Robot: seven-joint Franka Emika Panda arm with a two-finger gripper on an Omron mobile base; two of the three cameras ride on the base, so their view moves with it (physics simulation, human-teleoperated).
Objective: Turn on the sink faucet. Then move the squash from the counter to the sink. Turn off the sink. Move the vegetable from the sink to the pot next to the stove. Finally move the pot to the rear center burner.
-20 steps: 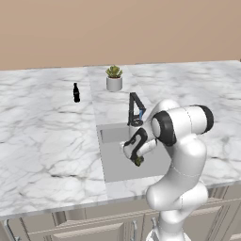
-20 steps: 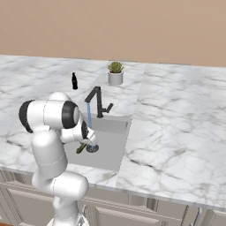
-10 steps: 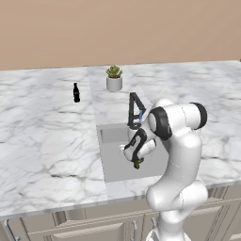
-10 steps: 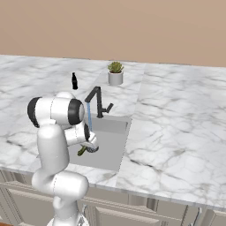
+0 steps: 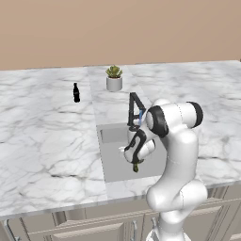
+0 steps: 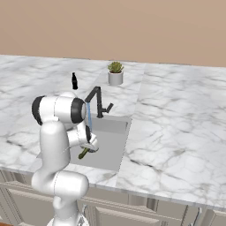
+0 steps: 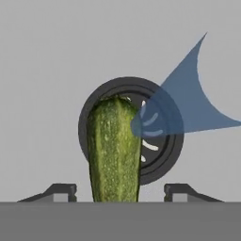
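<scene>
The black sink faucet [image 5: 134,106] [image 6: 98,99] runs, and a blue stream [image 6: 89,115] falls into the grey sink [image 5: 113,164] [image 6: 110,145]. My gripper [image 5: 134,157] [image 6: 88,145] [image 7: 121,190] hangs low over the basin and is open. The dark green squash [image 7: 115,150] [image 5: 135,166] [image 6: 84,152] sits between the fingers, with a gap on each side. Its far end points down at the round dark drain [image 7: 164,155], beside the blue water. White marble counter [image 5: 47,141] surrounds the sink.
A small black bottle [image 5: 76,92] [image 6: 74,80] and a potted plant [image 5: 113,77] [image 6: 115,73] stand on the counter behind the sink. Broad bare marble stretches left and right of the basin. Cabinet fronts run below the counter's front edge.
My jaws have spread apart from the squash, which they held shut a moment ago. The hand has dropped a little lower into the basin. The water keeps running.
</scene>
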